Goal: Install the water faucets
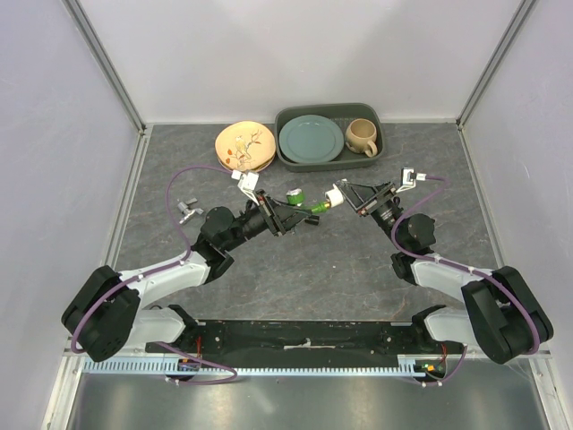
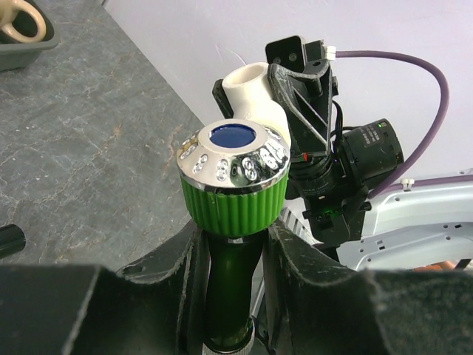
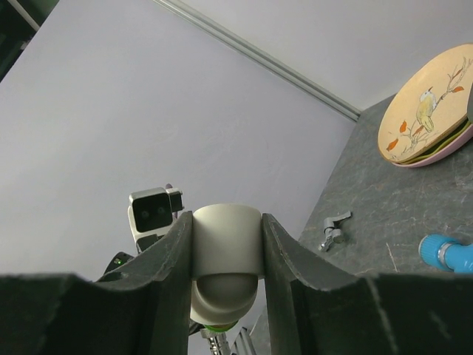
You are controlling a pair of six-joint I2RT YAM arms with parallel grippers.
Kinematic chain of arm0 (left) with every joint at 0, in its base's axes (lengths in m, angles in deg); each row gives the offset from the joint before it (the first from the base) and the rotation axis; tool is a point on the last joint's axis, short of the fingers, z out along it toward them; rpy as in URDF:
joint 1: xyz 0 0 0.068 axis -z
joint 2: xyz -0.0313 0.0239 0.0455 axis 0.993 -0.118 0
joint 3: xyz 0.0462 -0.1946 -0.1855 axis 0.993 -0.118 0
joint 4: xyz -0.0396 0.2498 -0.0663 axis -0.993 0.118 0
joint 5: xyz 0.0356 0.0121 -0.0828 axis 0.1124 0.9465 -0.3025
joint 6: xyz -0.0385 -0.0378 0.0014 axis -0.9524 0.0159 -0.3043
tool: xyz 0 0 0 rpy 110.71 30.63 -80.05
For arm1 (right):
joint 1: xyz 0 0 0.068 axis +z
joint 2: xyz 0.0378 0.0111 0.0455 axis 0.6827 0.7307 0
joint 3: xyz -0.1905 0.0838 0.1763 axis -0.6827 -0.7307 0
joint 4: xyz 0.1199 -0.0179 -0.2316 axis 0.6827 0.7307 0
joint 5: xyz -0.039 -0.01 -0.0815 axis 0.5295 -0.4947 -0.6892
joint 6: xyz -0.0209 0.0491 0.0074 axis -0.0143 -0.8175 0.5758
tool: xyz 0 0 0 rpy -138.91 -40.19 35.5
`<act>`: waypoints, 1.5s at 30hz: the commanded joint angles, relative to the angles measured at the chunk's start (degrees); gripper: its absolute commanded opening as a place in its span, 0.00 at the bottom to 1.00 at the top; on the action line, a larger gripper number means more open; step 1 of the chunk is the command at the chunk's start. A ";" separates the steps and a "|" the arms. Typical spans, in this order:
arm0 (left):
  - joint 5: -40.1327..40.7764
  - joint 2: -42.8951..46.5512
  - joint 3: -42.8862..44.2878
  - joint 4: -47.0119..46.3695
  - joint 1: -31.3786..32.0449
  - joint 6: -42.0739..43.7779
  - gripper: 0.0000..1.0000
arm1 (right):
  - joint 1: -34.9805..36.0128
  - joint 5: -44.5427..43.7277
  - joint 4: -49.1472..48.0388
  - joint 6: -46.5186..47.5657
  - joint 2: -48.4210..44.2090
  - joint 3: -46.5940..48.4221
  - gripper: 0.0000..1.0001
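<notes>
My left gripper is shut on the bright green faucet and holds it above the table's middle. In the left wrist view the fingers clamp its dark stem below the ribbed green knob with a chrome cap. My right gripper is shut on a white elbow fitting, which shows between the jaws in the right wrist view. The elbow sits at the faucet's right end, touching or nearly so. A green piece with a white top lies on the table just behind; a light blue piece shows in the right wrist view.
A small grey metal piece lies at the left, also in the right wrist view. A peach plate with a bird picture and a dark tray holding a teal plate and a mug stand at the back.
</notes>
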 commanded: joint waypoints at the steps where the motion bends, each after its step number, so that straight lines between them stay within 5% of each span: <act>1: 2.02 1.02 2.70 -5.73 0.51 -1.88 0.02 | 1.23 3.01 -27.40 1.87 0.46 2.01 0.00; 28: 3.52 1.19 2.43 -6.79 1.39 -1.54 0.02 | 2.99 3.28 -27.49 4.33 0.55 2.36 0.00; 45: 8.08 4.01 6.91 0.77 7.54 14.28 0.02 | 5.71 1.26 -27.49 4.51 2.13 2.62 0.00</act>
